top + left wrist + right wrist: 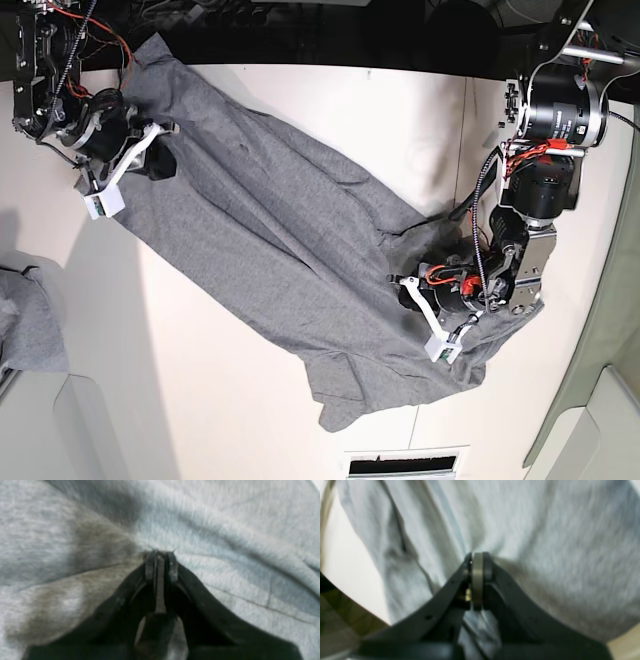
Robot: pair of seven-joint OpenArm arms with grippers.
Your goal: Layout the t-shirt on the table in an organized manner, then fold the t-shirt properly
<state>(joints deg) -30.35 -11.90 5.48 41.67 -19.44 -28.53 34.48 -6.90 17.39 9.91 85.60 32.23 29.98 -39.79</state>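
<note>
Spare grey cloth (25,330): bunched at the base view's far left edge, on the counter (210,400), well apart from both claws and from the t-shirt.

Right claw (150,150): at upper left of the base view, near the counter's far edge. Tips pressed together and pinching a fold of the t-shirt (270,250). Confirmed in the right wrist view: claw (477,562) shut tight on grey fabric (532,530), cloth gathering into creases at the tips and fanning away beyond them. Bare white counter (347,562) visible to the left of that claw.

T-shirt: stretched diagonally across the white counter, running from the right claw down to the left claw. Rumpled along its length, heavier wrinkles near the left claw. A loose corner lying below the left claw, toward the near edge. Which part of the garment each claw holds: cannot tell.

Dark seam line (465,140): on the counter, above the left claw.

Left claw (440,310): at lower right of the base view. Tips nearly closed, pinching cloth. Left wrist view: claw (161,557) clamped on a thin ridge of fabric (225,517), folds radiating from the tips; picture blurred, finer detail not readable.
</note>
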